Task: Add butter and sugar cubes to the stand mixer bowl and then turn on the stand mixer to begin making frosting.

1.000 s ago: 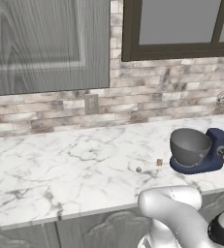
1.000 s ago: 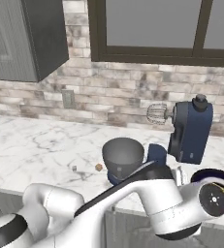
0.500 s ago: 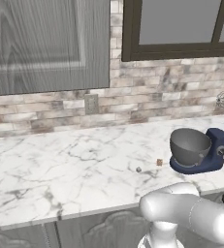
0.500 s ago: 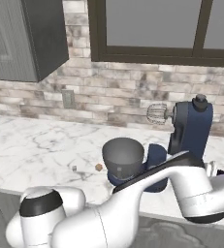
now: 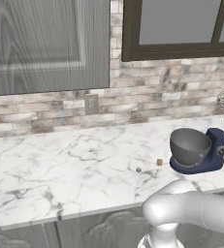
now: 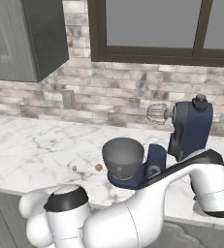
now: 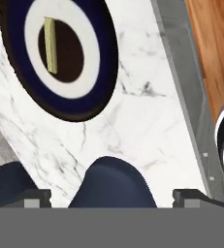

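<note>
The navy-blue stand mixer (image 6: 191, 127) stands on the marble counter with its head tilted back and its wire whisk (image 6: 157, 114) raised. Its grey bowl (image 6: 124, 156) sits on the base, also the bowl (image 5: 190, 145) in the left base view. Just left of the bowl lies a sugar cube, tiny and tan. The other sugar cube is a pale grey lump a little further left. In the hand view my gripper (image 7: 112, 198) is open, with nothing between its fingertips (image 7: 36, 196). It hovers over a rounded navy part of the mixer (image 7: 113, 181).
A navy-and-white plate (image 7: 104, 63) with the pale yellow stick (image 7: 49, 43) of butter on it lies on the counter (image 7: 142, 121) beyond the gripper. The counter's front edge (image 7: 181, 72) and wooden floor run along the right. My white arm (image 6: 171, 193) reaches across, right of the mixer.
The arm has swung further to the right past the mixer. The butter, sugar cubes and mixer have not moved. The gripper stays open.
</note>
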Robot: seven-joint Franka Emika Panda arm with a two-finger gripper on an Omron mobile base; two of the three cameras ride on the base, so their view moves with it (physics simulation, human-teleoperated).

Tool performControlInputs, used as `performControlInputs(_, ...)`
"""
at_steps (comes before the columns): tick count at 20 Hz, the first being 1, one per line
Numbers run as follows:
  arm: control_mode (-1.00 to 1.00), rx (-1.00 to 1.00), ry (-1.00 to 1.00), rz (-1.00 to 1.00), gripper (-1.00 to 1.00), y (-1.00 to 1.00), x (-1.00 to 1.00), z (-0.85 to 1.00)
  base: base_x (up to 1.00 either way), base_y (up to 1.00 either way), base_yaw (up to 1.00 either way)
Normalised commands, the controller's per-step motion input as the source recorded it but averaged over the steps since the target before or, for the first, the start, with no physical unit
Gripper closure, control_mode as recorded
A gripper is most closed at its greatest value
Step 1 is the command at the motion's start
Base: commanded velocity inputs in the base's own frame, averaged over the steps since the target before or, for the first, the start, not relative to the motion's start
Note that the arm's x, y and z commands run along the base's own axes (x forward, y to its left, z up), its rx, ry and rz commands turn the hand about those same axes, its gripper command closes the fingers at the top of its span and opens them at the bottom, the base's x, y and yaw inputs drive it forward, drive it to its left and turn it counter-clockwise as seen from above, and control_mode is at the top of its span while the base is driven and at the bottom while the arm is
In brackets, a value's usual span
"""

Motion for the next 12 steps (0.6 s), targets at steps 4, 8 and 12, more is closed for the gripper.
performControlInputs(4,-1.0,0.05,0.07,-0.03,-1.0,-0.33,0.12,-0.22,0.0,0.0,0.0)
performControlInputs(8,-1.0,0.02,0.1,-0.05,-1.0,-0.27,0.27,-0.3,0.0,0.0,0.0)
performControlInputs(12,-1.0,0.01,0.1,-0.04,-1.0,-0.21,0.35,-0.26,0.0,0.0,0.0)
